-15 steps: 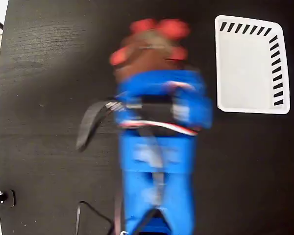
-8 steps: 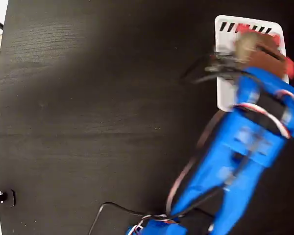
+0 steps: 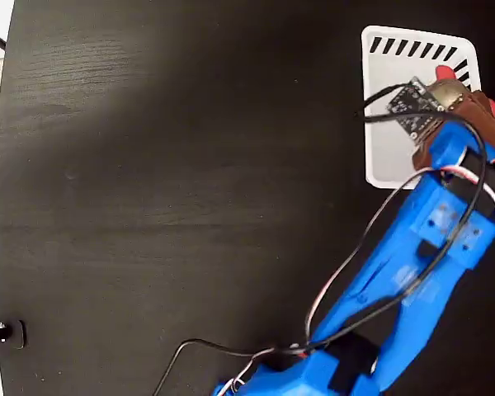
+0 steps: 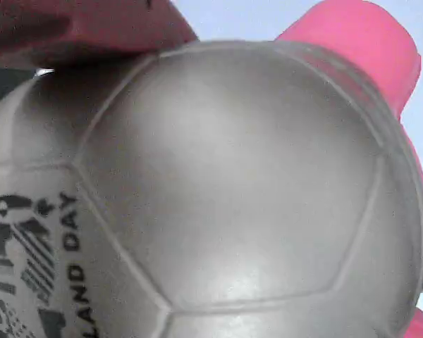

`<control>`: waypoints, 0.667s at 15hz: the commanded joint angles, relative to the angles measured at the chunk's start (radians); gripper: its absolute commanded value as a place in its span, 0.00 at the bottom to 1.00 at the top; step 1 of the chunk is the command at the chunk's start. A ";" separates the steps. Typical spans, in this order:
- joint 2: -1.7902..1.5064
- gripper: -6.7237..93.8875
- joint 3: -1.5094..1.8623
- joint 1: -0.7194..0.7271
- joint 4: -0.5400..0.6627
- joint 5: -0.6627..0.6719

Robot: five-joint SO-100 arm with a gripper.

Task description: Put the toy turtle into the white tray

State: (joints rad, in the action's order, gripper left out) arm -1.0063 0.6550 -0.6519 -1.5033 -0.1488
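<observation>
Now the blue five-joint arm (image 3: 412, 272) reaches from the near edge of the black wooden table (image 3: 165, 165) up to the far right corner, where a second ago it stood over the middle of the table and half a second ago it was only arriving at the tray in a blurred swing. The picture is sharp now, so I judge that the fast carrying move is finished. The brown two-finger gripper (image 3: 462, 103) hangs over the right part of the white rectangular plastic tray with dark slits along its sides (image 3: 396, 157), and it holds the small toy turtle with a shiny gold-beige shell and red feet (image 3: 450, 87). In the fixed view only a bit of shell and two red parts show at the tip of the gripper, one on the far side and one at the right rim of the tray. In the wrist view the domed shell (image 4: 225, 183) fills nearly the whole picture, with a dark printed mark at the lower left and a pink-red limb at the upper right, and a reddish finger (image 4: 77, 24) lies against the top of the shell; the pale tray floor shows behind. So the fingers are closed around the turtle, which is above the tray but, as far as I can tell, not yet resting on its floor. What remains, in my judgement, is to lower a little and to let go, with care that the round toy does not roll toward the right wall.
</observation>
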 commanded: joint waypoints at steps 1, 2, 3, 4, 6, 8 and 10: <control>0.051 0.07 -0.158 0.015 0.002 -0.034; 0.083 0.07 -0.175 0.018 0.014 -0.041; 0.109 0.07 -0.184 0.025 0.023 -0.044; 0.133 0.07 -0.190 0.032 0.025 -0.044; 0.167 0.07 -0.202 0.035 0.032 -0.048; 0.181 0.07 -0.202 0.034 0.040 -0.049; 0.192 0.07 -0.201 0.029 0.043 -0.048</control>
State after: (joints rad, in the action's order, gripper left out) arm -0.7609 0.5062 -0.6213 -1.4634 -0.1887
